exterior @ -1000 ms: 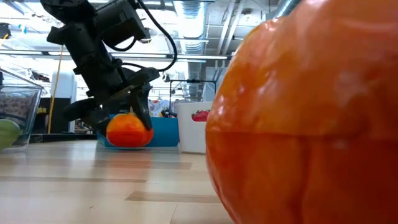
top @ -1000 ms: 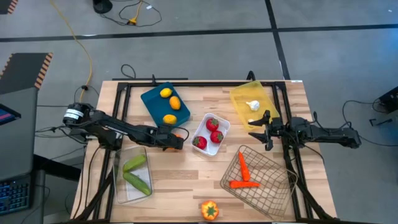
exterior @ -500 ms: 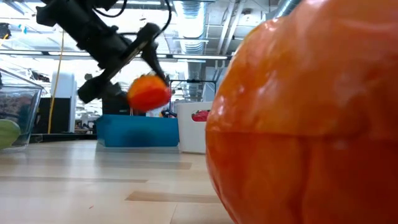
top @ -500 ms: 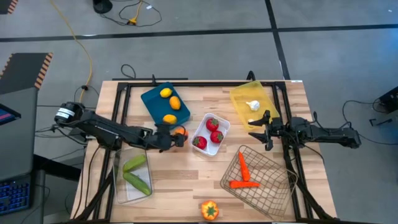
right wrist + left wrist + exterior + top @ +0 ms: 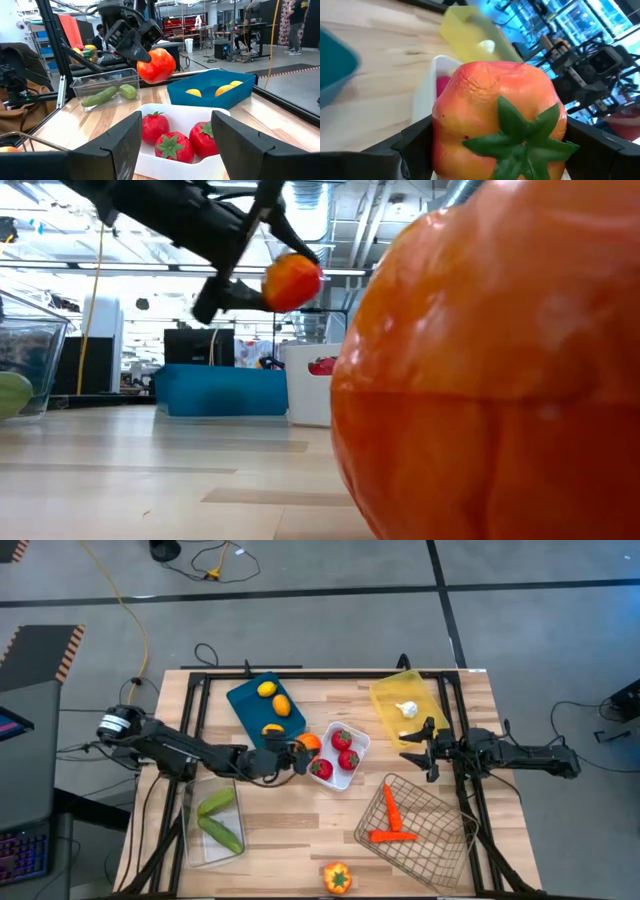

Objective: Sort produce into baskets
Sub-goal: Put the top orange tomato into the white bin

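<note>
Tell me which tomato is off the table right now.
The orange-red tomato in the left hand, held in the air at the white tray's edge. The three red tomatoes lie in that tray.

Orange-red tomato [image 5: 308,743] with green leaf top; teal tray [image 5: 244,700]; white tray [image 5: 360,746].

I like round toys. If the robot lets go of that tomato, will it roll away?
Probably. The tomato looks round and smooth, so it could roll on bare wood. It keeps its shape in the left pincer, so it seems firm. Dropped into the white tray, the rim would likely stop it.
</note>
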Available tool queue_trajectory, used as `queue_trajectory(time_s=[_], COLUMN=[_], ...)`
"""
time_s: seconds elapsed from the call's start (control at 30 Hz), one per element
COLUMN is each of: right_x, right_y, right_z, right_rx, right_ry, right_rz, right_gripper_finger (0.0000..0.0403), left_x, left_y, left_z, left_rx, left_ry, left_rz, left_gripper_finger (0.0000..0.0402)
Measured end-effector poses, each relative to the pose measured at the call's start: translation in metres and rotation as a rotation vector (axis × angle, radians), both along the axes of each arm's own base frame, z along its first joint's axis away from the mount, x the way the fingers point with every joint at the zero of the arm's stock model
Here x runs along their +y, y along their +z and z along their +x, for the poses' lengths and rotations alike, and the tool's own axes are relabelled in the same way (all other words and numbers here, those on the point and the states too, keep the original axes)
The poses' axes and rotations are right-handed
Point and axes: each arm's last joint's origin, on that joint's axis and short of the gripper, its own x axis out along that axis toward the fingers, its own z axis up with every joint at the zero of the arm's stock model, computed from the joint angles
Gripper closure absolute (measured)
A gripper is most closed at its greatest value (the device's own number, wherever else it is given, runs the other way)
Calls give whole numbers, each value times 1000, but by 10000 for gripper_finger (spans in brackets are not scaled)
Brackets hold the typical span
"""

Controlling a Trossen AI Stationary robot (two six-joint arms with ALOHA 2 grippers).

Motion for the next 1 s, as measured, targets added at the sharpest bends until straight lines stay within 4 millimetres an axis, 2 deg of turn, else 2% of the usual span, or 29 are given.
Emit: queue_trajectory(time_s=[0.1,0.3,0.47,0.7,1.0], right_x=[0,0,0,0,0], right_y=[0,0,0,0,0], right_z=[0,0,0,0,0], right_rx=[0,0,0,0,0], right_ry=[0,0,0,0,0], right_rz=[0,0,-1,-1,-1], right_gripper_finger=[138,138,138,138,138], left_x=[1,2,6,17,23], left_y=[-1,-6,-16,-26,-28], left_z=[17,49,65,67,67], left_rx=[-20,54,128,196,238], left_ry=[-15,-112,-166,-198,-259], left_rz=[25,119,197,204,228], left_gripper_finger=[76,76,75,68,11])
